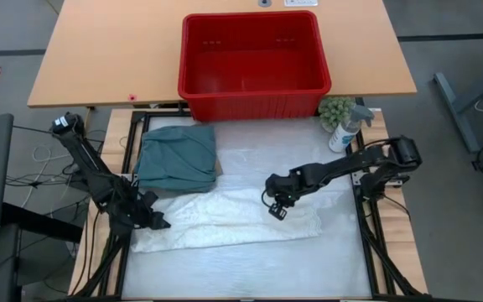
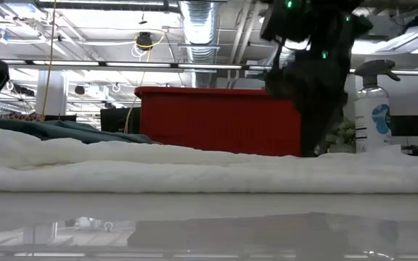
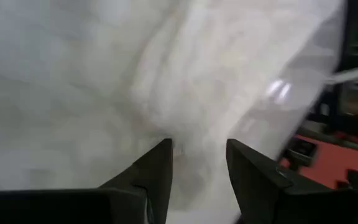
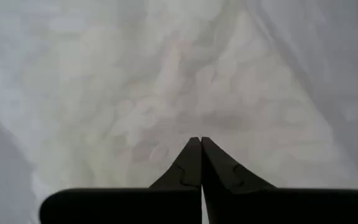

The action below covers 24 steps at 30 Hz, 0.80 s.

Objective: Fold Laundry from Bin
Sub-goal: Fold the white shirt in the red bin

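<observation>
White cloth (image 1: pixel 225 222) lies spread across our worktop (image 1: pixel 250 268) below the emptied bin (image 1: pixel 254 63), our right pincer (image 1: pixel 277 209) closed tight over it, our left pincer (image 1: pixel 159 221) narrowly parted at its edge, likely readying a fold.

The bin (image 1: pixel 254 63) was bright red; the folded garment (image 1: pixel 177 156) near the table's left edge was dark teal-green, the long garment (image 1: pixel 225 220) white, the spray bottle (image 1: pixel 345 130) clear with a grey-blue head
</observation>
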Available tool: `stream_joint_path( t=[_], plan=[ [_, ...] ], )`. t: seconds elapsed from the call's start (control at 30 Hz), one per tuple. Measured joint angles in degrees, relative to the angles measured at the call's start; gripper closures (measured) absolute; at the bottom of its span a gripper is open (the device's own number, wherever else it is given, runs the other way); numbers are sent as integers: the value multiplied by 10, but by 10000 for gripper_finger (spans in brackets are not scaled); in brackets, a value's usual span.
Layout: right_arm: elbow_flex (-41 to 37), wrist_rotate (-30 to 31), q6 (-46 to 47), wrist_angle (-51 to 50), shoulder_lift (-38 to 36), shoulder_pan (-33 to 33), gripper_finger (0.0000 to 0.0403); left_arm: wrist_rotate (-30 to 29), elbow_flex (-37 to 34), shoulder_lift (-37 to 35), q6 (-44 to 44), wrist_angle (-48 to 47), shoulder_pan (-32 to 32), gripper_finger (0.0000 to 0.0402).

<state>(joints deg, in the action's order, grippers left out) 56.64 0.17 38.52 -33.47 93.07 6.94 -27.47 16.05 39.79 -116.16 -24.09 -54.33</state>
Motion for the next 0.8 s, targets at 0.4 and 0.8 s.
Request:
stream_joint_path(
  t=[0.4, 0.8],
  plan=[
    [1, 16, 229, -229, -145, 36, 346, -114, 36, -99, 159, 135, 0, 262],
    [0, 68, 453, -308, -139, 137, 102, -261, 115, -79, 538, 318, 71, 258]
  ],
)
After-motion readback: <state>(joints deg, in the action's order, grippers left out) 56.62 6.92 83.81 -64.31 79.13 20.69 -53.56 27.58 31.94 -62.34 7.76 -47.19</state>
